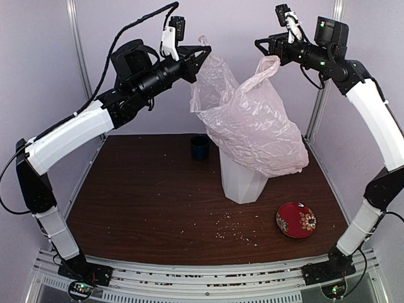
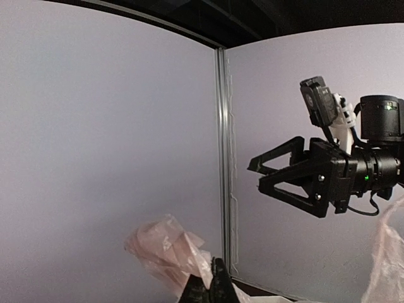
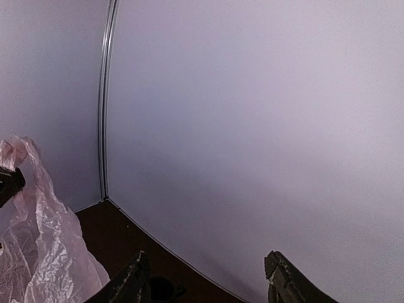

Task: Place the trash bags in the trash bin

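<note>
Pale walls back a brown table (image 1: 145, 196), where the pink bag (image 1: 252, 126) drapes over the white bin (image 1: 243, 183). The left tool (image 1: 202, 57) pinches one handle. The right tool (image 1: 260, 45) is spread and empty, so the wide bag may slump outside the rim.

The pink bag (image 1: 252, 126), apparently pinched in the left claw (image 1: 201, 61), is draped over the white bin (image 1: 243, 183), nearer the right edge of the bench (image 1: 145, 189).

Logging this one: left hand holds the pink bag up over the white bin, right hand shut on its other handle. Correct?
No. The right hand is open and holds nothing, as the right wrist view shows. The left hand does hold the pink bag up over the white bin.
</note>
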Available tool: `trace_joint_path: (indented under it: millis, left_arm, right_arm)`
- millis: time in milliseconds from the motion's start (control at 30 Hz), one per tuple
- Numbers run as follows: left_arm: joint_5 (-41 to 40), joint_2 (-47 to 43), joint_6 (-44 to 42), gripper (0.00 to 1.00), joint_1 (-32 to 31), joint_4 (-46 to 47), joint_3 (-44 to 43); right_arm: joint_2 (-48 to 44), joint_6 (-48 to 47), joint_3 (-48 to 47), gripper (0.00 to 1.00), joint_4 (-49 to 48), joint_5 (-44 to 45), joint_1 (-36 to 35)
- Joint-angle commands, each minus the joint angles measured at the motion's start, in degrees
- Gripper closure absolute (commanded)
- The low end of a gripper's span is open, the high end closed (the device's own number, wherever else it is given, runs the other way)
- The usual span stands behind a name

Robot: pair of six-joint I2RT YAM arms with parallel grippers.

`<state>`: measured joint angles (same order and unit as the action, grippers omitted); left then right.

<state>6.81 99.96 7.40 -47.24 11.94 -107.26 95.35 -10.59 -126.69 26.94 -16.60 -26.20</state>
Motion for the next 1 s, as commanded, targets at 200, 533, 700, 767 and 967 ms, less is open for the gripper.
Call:
trace_joint_path:
  millis: [200,533,700,767,967]
  left_arm:
    - [-7.84,9.18,2.48,1.00,6.89,-0.62,-11.18]
    - [-7.68,11.43,6.33,1.00,6.99,-2.55,-12.57]
    - [-7.95,10.57,7.49,1.00,6.96,-3.23,-11.49]
    - [-8.73,10.29,7.10,1.00,6.99,-3.77,-11.33]
    - [-9.30,9.90,7.13,1.00,6.98,-4.29,-10.84]
  right_arm:
    - [-22.51,2.59,27.33,0.20,-2.84,1.51,10.43]
    - [-45.20,-23.38,59.97,0.16,14.55,-14.80,15.13]
    - [-46.19,-34.90,60.93,0.21,22.42,-19.32,14.99]
    - [-46.12,-39.81,60.72,0.21,25.70,-20.93,14.87]
    - [-47.23,-48.35,60.25,0.16,31.01,-21.53,12.26]
